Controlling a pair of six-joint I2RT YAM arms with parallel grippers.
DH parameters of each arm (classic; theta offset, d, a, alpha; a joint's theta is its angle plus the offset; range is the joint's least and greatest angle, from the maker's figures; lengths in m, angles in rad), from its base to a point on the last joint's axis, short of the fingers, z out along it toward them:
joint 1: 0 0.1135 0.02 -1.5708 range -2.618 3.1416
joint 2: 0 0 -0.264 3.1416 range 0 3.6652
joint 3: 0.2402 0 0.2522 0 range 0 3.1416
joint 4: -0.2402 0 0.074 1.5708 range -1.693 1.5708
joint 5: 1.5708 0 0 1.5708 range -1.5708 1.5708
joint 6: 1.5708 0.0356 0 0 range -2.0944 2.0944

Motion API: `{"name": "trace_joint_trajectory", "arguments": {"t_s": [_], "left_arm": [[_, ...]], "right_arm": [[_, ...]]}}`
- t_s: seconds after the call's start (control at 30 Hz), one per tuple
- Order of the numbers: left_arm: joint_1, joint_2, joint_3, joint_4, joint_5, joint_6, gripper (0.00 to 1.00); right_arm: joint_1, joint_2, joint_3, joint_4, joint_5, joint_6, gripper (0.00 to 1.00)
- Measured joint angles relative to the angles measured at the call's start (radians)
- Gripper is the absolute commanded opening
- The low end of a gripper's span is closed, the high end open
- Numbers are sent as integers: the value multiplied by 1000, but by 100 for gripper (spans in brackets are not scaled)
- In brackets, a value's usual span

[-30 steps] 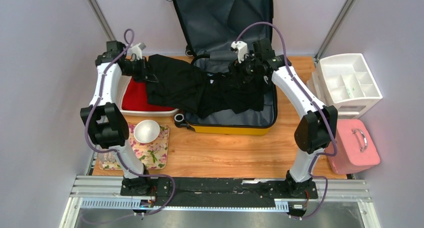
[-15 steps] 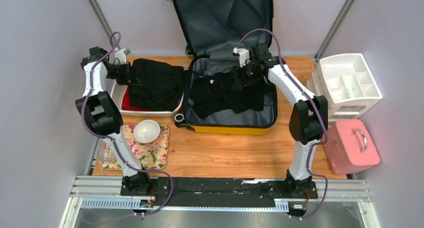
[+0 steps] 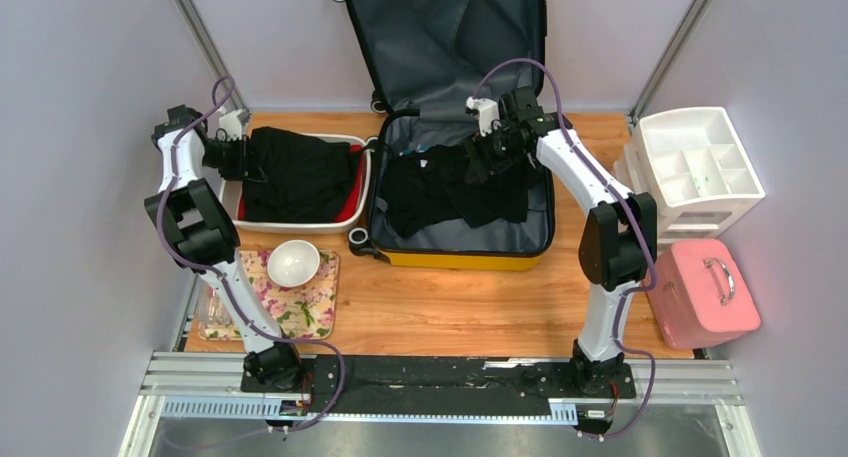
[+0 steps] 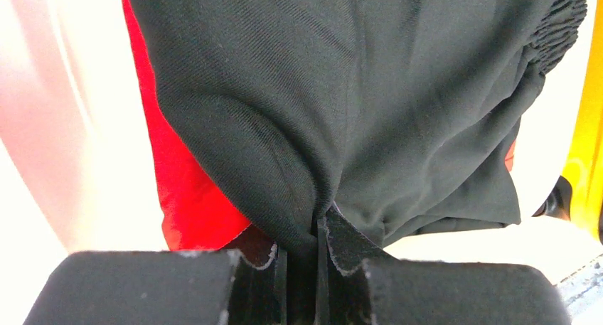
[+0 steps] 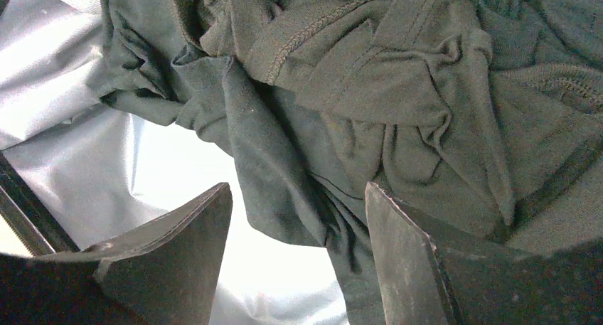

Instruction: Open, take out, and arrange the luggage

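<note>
The yellow suitcase (image 3: pixel 460 258) lies open at the table's back, its grey-lined lid (image 3: pixel 440 37) standing up against the wall. Dark clothes (image 3: pixel 455 189) lie heaped in its lower half. My left gripper (image 3: pixel 237 157) is shut on a black garment (image 3: pixel 295 172) and holds it over a white bin (image 3: pixel 300 224) with red cloth (image 3: pixel 352 187) inside; the left wrist view shows the black fabric (image 4: pixel 341 90) pinched between the fingers (image 4: pixel 345 243). My right gripper (image 3: pixel 487 149) is open above the clothes in the suitcase; the right wrist view shows the dark clothes (image 5: pixel 370 83) beyond its spread fingers (image 5: pixel 405 261).
A white bowl (image 3: pixel 293 262) sits on a floral mat (image 3: pixel 310 305) at front left. A white compartment organiser (image 3: pixel 700 162) and a pink case (image 3: pixel 710 292) stand at the right. The suitcase's grey lining (image 5: pixel 156 161) shows under the clothes.
My left gripper has pulled the black garment leftward out of the suitcase and over the white bin. My right gripper has moved down and stays open over the remaining clothes.
</note>
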Motion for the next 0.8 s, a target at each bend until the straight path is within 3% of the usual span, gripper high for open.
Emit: {"name": "trace_joint_trajectory", "arguments": {"t_s": [0.03, 0.1, 0.13, 0.17, 0.2, 0.37, 0.57, 0.67, 0.8], "left_arm": [[5, 2, 0, 0, -5, 2, 31], [11, 4, 0, 1, -18, 6, 50], [13, 6, 0, 3, -31, 8, 69], [16, 8, 0, 3, -38, 13, 73], [19, 9, 0, 3, -40, 23, 84], [34, 8, 26, 12, 8, 2, 85], [8, -68, 62, 125, 104, -3, 79], [-45, -153, 6, 209, 195, 75, 77], [-200, -229, -84, 336, 312, 152, 77]], "right_arm": [[0, -2, 0, -1, 0, 0, 72], [0, -6, 0, -2, 1, -1, 72], [0, -7, 0, -2, 2, -2, 72], [0, -7, 0, -2, 2, -2, 72], [0, -7, 0, -3, 2, -3, 72], [0, -7, 3, -13, 2, -3, 72], [0, -7, 5, -31, 1, -3, 72], [0, -9, 5, -35, 1, -3, 72], [0, -22, 5, -36, 1, -3, 72]]}}
